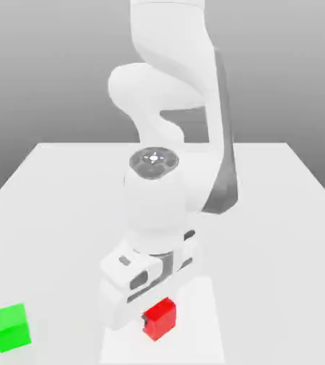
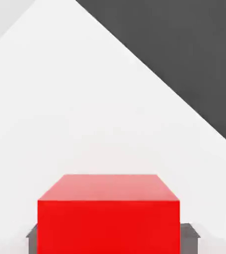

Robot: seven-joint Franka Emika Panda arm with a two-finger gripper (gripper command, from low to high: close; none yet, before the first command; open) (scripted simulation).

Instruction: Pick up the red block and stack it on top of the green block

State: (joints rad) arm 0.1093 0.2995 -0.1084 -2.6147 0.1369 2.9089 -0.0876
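The red block [image 1: 159, 319] sits under my hand near the table's front edge in the exterior view. My gripper [image 1: 153, 321] has come down over it, and the white hand covers the top of the block. In the hand view the red block [image 2: 108, 213] looms close, with a grey fingertip [image 2: 31, 236] pressed against one side and another against the opposite side, so the gripper [image 2: 109, 240] is shut on it. I cannot tell whether the block is touching the table. The green block [image 1: 12, 327] stands apart on the table, far to the exterior view's left.
The white table [image 1: 279, 214] stretches wide around the arm. In the hand view its edge [image 2: 174, 94] runs diagonally, with dark floor beyond. The arm's white base and links rise behind the hand.
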